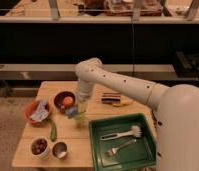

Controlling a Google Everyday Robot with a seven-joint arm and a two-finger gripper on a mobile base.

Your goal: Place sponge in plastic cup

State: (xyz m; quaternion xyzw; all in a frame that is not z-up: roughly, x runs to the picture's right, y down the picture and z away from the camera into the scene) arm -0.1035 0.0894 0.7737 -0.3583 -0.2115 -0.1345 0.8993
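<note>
While bowls (pixel 64 100) crowd nearby, end effector (pixel 79 111) hangs over plastic cup (pixel 80 119).

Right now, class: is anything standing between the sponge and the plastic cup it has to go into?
Nothing visible does. The pincer hangs directly over the plastic cup at the table's middle, with the sponge at the cup's rim. The bowl with the orange sits beside the cup, not in between.
</note>
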